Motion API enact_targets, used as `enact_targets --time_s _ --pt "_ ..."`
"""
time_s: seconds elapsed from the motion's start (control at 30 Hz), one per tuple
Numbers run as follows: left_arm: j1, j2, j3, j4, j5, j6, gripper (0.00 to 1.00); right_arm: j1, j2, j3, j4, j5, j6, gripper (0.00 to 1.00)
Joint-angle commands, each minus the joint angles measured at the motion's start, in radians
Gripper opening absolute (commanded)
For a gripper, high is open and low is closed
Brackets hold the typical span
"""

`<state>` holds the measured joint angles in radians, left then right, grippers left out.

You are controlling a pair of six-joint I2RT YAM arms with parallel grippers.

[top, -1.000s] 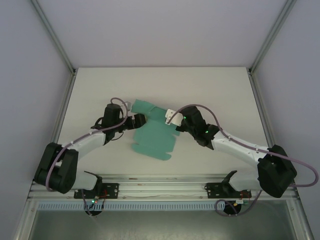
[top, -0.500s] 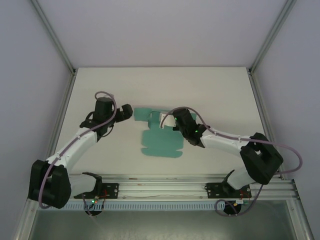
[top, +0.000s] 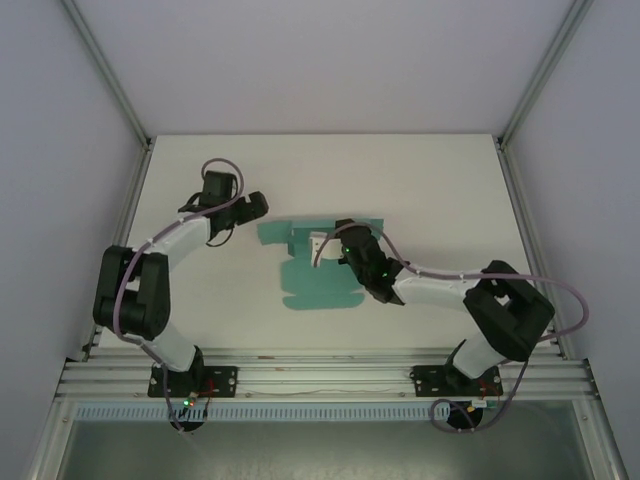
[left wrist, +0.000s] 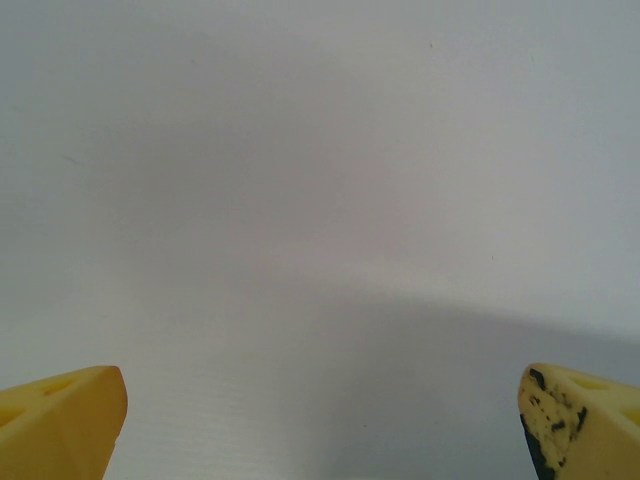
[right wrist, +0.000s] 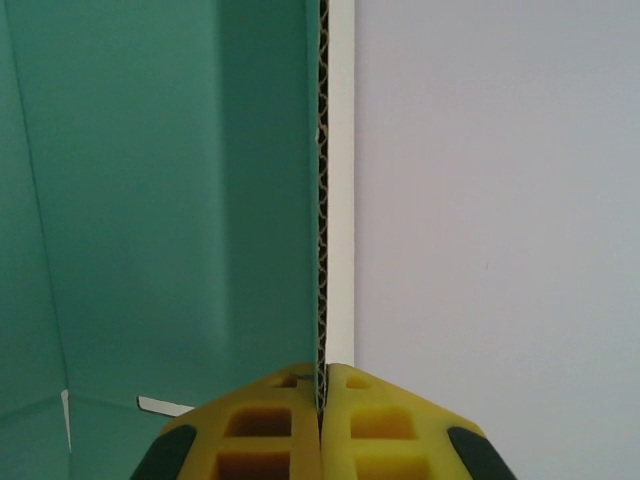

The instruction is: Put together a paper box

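Teal paper box lies right at our right pincer, which pinches its flap upright, edge-on; our left pincer, spread wide, hangs well left.

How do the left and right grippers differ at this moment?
The left gripper is open; the right gripper is shut. The left gripper holds nothing and faces bare table; the right gripper pinches a card edge of the paper box. The left gripper sits off the box's left side; the right gripper is at the box. Both are yellow at the tips.
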<state>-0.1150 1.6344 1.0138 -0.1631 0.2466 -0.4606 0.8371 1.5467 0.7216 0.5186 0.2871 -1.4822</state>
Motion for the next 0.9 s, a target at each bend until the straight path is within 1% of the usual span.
enact_targets --time_s 0.0,0.1,0.17,0.3,0.4,0.63,0.87 --pt "0.003 0.005 0.012 0.048 0.094 0.029 1.00 0.003 0.019 0.005 0.047 0.047 -0.006 0.00" --pt "0.003 -0.015 -0.033 0.067 0.120 0.027 1.00 0.003 0.011 0.008 0.038 0.041 0.023 0.00" --pt "0.003 -0.035 -0.072 0.090 0.147 0.029 0.97 0.002 0.004 0.009 0.031 0.044 0.034 0.00" --pt "0.002 -0.068 -0.159 0.175 0.241 0.011 0.88 0.003 -0.004 0.012 0.028 0.056 0.051 0.00" --pt "-0.007 -0.080 -0.192 0.198 0.287 0.007 0.80 0.002 -0.004 0.014 0.022 0.070 0.059 0.00" --pt "-0.066 -0.145 -0.233 0.212 0.313 0.019 0.68 0.003 0.001 0.007 0.027 0.084 0.073 0.00" --pt "-0.156 -0.180 -0.259 0.230 0.280 0.018 0.63 0.002 -0.004 -0.003 0.053 0.100 0.094 0.00"
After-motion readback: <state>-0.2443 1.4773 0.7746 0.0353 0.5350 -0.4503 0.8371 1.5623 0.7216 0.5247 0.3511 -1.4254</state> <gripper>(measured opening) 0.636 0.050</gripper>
